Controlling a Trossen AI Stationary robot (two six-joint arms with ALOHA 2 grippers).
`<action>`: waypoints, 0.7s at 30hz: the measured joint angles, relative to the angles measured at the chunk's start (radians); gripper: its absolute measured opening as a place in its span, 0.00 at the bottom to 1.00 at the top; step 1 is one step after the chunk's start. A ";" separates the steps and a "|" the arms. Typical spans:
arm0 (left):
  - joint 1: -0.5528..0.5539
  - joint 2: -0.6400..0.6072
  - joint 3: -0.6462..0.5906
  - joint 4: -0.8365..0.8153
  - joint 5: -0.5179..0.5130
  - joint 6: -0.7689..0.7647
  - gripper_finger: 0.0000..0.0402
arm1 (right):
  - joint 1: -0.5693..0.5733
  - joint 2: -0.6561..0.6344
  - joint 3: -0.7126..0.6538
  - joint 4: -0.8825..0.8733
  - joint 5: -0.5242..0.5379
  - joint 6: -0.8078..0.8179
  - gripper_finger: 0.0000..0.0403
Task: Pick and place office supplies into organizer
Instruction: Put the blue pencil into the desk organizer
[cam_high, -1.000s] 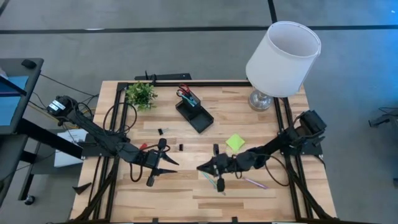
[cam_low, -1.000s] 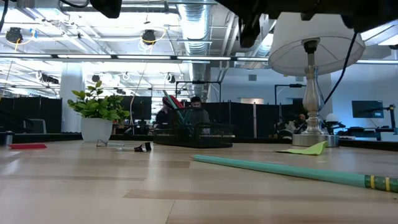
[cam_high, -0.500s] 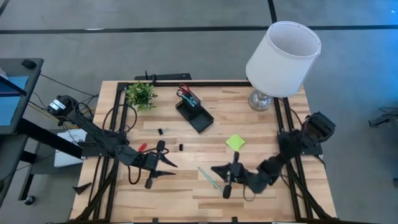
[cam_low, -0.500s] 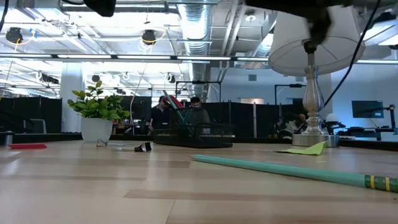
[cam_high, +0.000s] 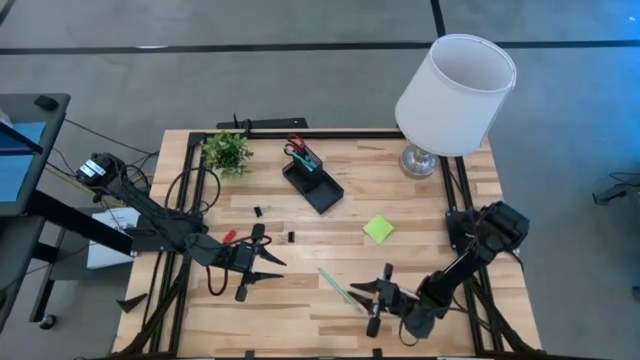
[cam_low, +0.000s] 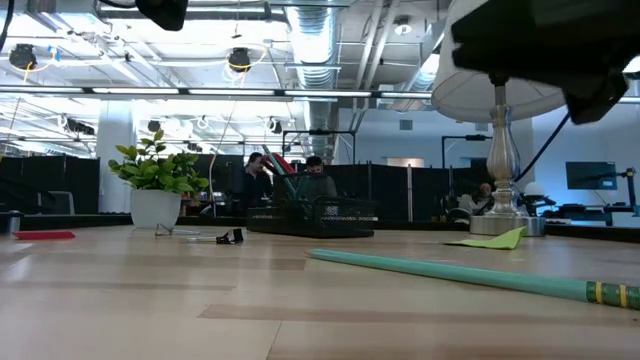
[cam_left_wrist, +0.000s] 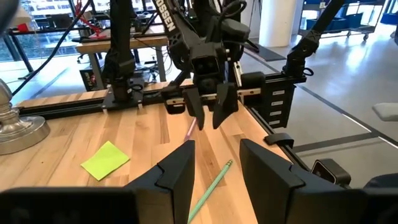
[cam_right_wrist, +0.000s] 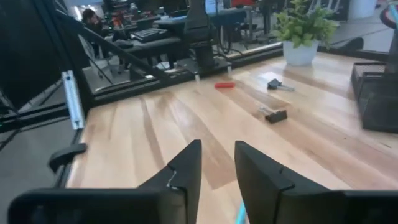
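Note:
The black organizer (cam_high: 312, 180) stands far of centre with the red-handled scissors (cam_high: 296, 147) upright in its cup. A teal pen (cam_high: 337, 285) lies flat near the near edge, and the lime sticky pad (cam_high: 378, 229) lies right of centre. My right gripper (cam_high: 368, 293) is open and hovers just right of the teal pen's near end. In the left wrist view it (cam_left_wrist: 208, 117) points down over a pink pen (cam_left_wrist: 189, 129) on the table. My left gripper (cam_high: 262, 262) is open and idle left of centre. Small black bits (cam_high: 291, 237) and a red bit (cam_high: 228, 237) lie near it.
A white-shaded lamp (cam_high: 452, 95) stands at the far right corner and a potted plant (cam_high: 227, 152) at the far left. Black clips (cam_right_wrist: 275, 114) and a red bit (cam_right_wrist: 224, 85) lie nearer than the plant and the organizer. In the low view the teal pen (cam_low: 450, 272) lies across the foreground.
My right gripper has drawn back from the table's middle toward the near edge and somewhat to the right, and the arm has folded in closer to its base. The teal pen has stayed where it lay. My left arm has kept still.

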 joint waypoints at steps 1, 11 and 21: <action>0.000 0.000 0.000 -0.001 0.000 -0.003 0.31 | 0.000 0.003 0.000 0.000 0.000 0.000 0.24; 0.000 0.000 0.000 -0.020 -0.005 -0.019 0.31 | 0.015 0.131 0.175 -0.123 0.047 -0.088 0.24; 0.000 0.000 0.000 -0.021 -0.006 -0.041 0.31 | 0.014 0.189 0.225 -0.376 0.063 0.297 0.24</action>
